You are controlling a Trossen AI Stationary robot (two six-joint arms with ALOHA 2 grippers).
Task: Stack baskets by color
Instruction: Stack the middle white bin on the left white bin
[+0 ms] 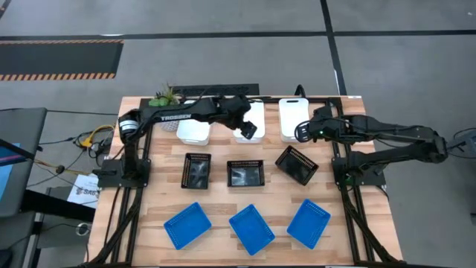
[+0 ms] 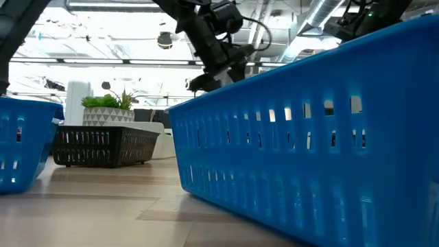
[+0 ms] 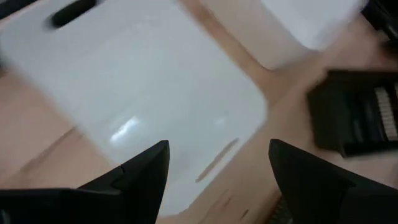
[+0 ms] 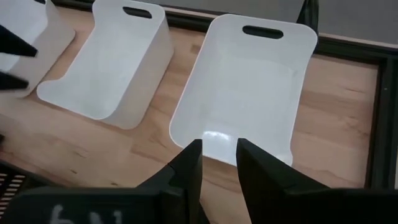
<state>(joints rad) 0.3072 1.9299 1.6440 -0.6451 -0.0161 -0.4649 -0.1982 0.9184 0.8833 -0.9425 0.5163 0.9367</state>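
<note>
Three white baskets stand in the far row: left (image 1: 193, 131), middle (image 1: 254, 113) and right (image 1: 293, 117). Three black baskets (image 1: 245, 173) make the middle row, the right one (image 1: 297, 164) turned askew. Three blue baskets (image 1: 251, 228) lie along the near edge. My left gripper (image 3: 217, 146) hangs partly open above the middle white basket (image 3: 155, 93), touching nothing. My right gripper (image 4: 219, 146) hovers over the near end of the right white basket (image 4: 242, 87), its fingers a narrow gap apart with nothing between them.
A small green potted plant (image 1: 162, 97) stands at the table's far left corner. In the low view a blue basket (image 2: 309, 137) fills the foreground and hides most of the table. Bare wood lies between the rows (image 1: 223, 197).
</note>
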